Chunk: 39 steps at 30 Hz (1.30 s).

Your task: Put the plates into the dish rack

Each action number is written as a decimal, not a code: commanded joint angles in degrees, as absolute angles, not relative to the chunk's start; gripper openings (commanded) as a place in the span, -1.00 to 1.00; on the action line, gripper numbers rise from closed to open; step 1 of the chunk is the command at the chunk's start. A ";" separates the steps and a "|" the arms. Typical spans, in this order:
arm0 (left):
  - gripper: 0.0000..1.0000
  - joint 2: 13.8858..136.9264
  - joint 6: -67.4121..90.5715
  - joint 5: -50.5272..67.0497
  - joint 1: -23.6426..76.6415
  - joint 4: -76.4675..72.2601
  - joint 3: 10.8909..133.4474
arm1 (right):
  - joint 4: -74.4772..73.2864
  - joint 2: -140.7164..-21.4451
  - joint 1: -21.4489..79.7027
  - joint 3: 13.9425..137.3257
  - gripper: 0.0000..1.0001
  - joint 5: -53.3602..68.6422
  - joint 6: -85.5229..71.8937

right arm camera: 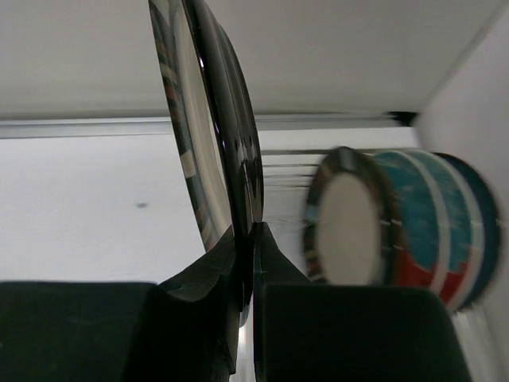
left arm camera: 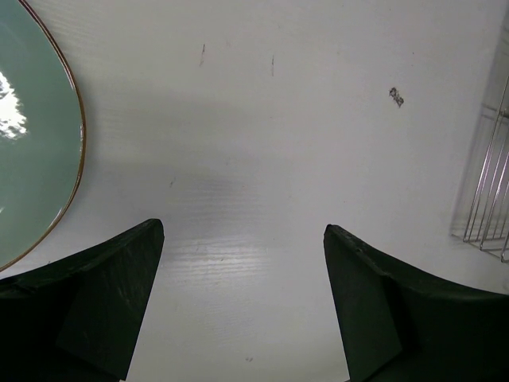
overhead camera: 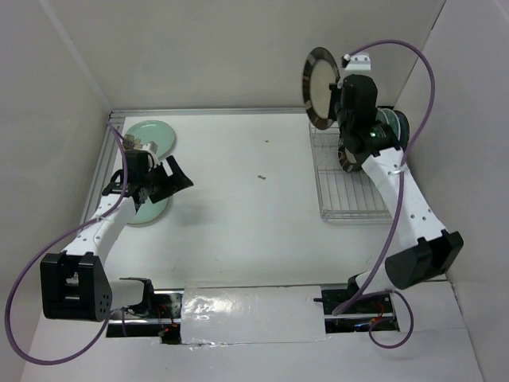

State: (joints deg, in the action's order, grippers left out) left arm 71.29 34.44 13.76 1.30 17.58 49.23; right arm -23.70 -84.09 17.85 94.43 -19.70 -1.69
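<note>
My right gripper (overhead camera: 337, 102) (right arm camera: 253, 239) is shut on the rim of a cream plate with a dark striped rim (overhead camera: 320, 86) (right arm camera: 208, 119), held upright over the far end of the dish rack (overhead camera: 350, 183). Standing in the rack behind it are another cream dark-rimmed plate (right arm camera: 350, 219), a red-and-teal plate (right arm camera: 415, 239) and a dark teal plate (right arm camera: 481, 223); the arm partly hides them in the top view. Two mint-green plates lie flat at the left, one far (overhead camera: 155, 134) (left arm camera: 32, 143), one (overhead camera: 151, 211) partly under the left arm. My left gripper (overhead camera: 171, 179) (left arm camera: 242, 231) hangs open over bare table.
White walls enclose the table on the left, back and right. The rack's wire edge (left arm camera: 487, 199) shows at the right of the left wrist view. A small dark speck (overhead camera: 261, 177) lies mid-table.
</note>
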 commanded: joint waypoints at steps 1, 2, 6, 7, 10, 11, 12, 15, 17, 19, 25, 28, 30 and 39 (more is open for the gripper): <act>0.89 72.16 33.13 14.06 1.05 16.44 49.22 | -12.84 -80.34 16.62 89.23 -1.00 -30.75 6.22; 0.89 72.16 33.13 14.58 1.05 16.44 49.22 | -12.05 -79.81 16.61 88.25 -1.00 -31.72 6.76; 0.89 73.30 33.13 14.59 1.05 16.44 49.22 | -9.49 -78.31 13.81 83.15 -1.00 -34.10 7.82; 0.89 73.30 33.13 14.59 1.05 16.44 49.22 | -8.80 -78.31 12.75 81.75 -1.00 -34.10 7.13; 0.89 73.30 33.13 14.59 1.05 16.44 49.22 | -7.30 -78.31 11.43 78.59 -1.00 -34.71 6.51; 0.89 73.30 33.13 14.59 1.05 16.44 49.22 | -6.77 -78.31 10.90 77.79 -1.00 -35.24 6.50; 0.89 73.30 33.13 14.59 1.05 16.44 49.22 | -6.77 -77.79 10.90 77.09 -1.00 -35.24 6.50; 0.89 73.30 33.13 14.59 1.05 16.44 49.22 | -5.45 -77.26 8.97 75.76 -1.00 -35.24 5.27; 0.89 73.83 33.13 15.11 1.05 16.44 49.22 | -5.45 -77.26 8.36 75.23 -1.00 -34.02 4.66; 0.89 73.83 33.13 15.12 1.05 16.44 49.22 | -5.45 -76.73 7.82 75.23 -1.00 -34.01 4.66; 0.89 74.36 33.13 15.12 1.05 16.44 49.22 | -5.98 -75.59 6.77 78.05 -1.00 -34.01 5.18; 0.89 74.88 33.13 15.64 1.05 15.91 49.22 | -6.68 -75.59 6.24 79.72 -1.00 -33.49 5.19; 0.89 74.88 33.13 15.64 1.05 15.91 49.22 | -6.68 -76.11 5.63 79.72 -1.00 -33.49 5.19; 0.89 74.88 33.13 15.64 1.05 15.91 49.22 | -5.54 -79.36 4.57 75.33 -1.00 -30.77 4.04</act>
State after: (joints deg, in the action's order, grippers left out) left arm 74.89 34.41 14.52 1.30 17.52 49.23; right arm -17.50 -80.44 5.56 74.28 -29.69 4.99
